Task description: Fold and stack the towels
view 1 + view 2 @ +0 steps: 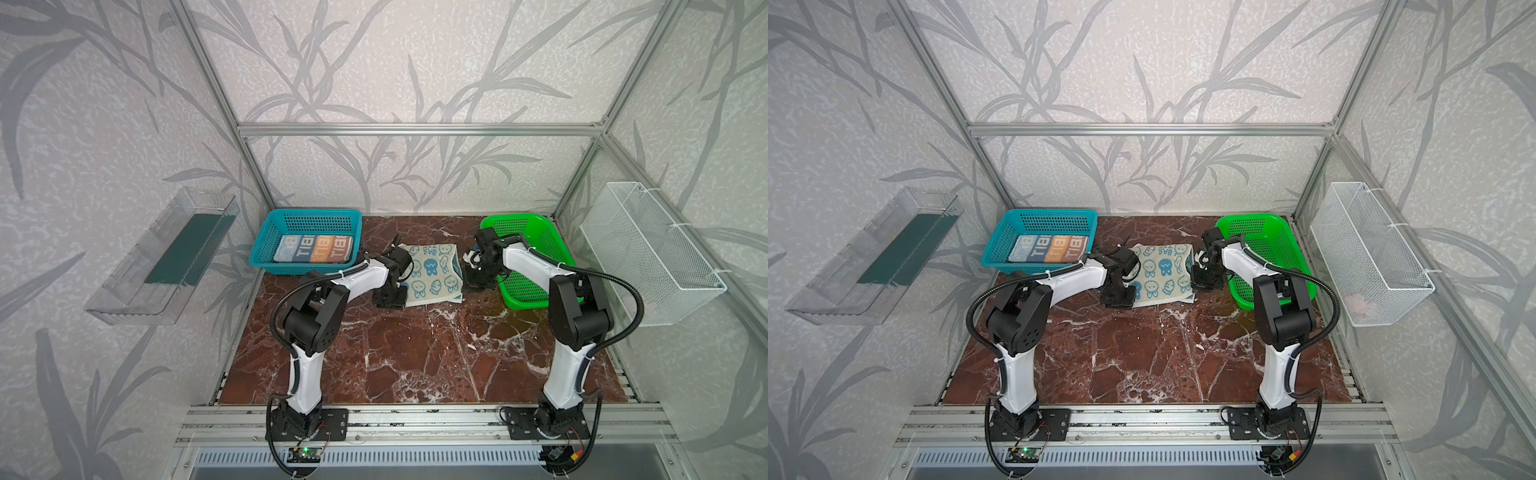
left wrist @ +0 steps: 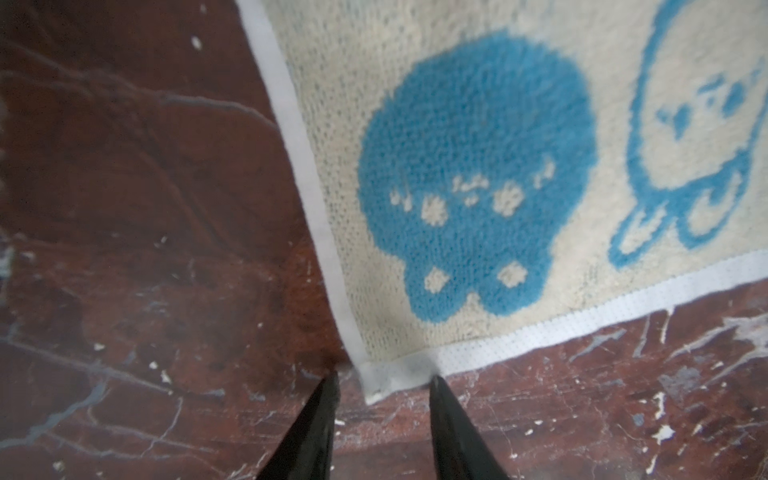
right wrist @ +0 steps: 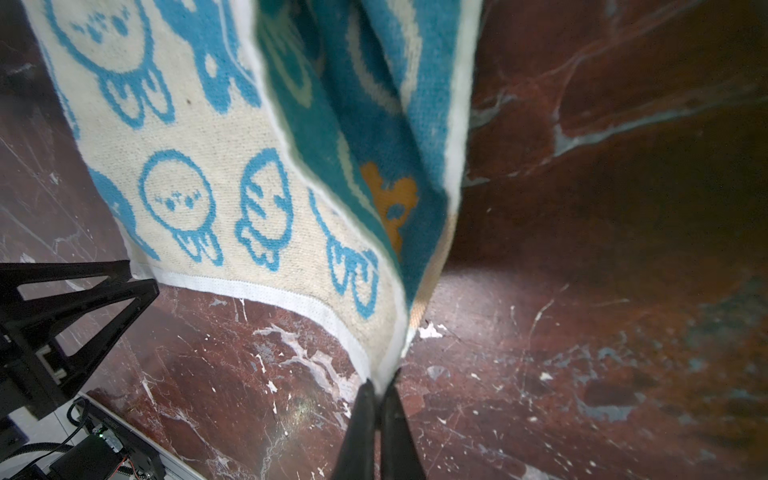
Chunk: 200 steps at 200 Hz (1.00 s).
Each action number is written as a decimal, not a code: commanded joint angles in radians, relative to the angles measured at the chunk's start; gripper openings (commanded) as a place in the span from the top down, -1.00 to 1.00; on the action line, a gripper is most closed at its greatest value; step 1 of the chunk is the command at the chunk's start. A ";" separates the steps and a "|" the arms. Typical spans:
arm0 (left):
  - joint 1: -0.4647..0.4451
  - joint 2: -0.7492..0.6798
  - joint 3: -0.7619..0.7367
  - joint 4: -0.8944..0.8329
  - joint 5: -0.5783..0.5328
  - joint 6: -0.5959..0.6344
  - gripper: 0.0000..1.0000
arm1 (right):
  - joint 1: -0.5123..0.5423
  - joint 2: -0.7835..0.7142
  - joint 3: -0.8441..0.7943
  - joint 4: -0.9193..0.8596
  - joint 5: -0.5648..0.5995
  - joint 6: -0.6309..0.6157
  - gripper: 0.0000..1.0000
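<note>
Toward worktop (image 1: 415, 353) far edge: cream-blue towel (image 1: 432, 272). One corner clenched in right gripper (image 3: 379, 388), raised for fold; left gripper (image 2: 383, 384) jaws apart, straddling other corner, pre-grasp.

Red-brown marble-pattern tabletop (image 1: 415, 353) with white veining, scuffed with pale flecks. Three things sit directly on it, all toward the back: blue basket (image 1: 262, 245) back-left, green basket (image 1: 528, 293) back-right, cream-and-blue towel (image 1: 432, 272) spread between them. The towel is clear of the blue basket and nearer the green one. Its right edge is raised off the surface; the rest lies flat.
</note>
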<state>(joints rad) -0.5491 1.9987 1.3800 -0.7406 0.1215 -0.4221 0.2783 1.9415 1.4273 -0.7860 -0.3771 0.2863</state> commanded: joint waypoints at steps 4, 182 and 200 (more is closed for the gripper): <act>-0.004 0.064 0.005 0.029 -0.003 -0.015 0.26 | -0.003 -0.055 -0.010 -0.005 -0.017 -0.008 1.00; 0.123 -0.111 0.431 -0.190 0.000 0.000 1.00 | -0.004 -0.161 0.329 -0.178 -0.075 0.022 1.00; 0.139 -0.123 0.555 -0.213 0.000 -0.004 1.00 | -0.004 -0.167 0.416 -0.192 -0.089 0.039 1.00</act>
<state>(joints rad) -0.4313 1.9629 1.7931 -0.8692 0.1299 -0.4358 0.2783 1.8172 1.7470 -0.9104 -0.4297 0.2993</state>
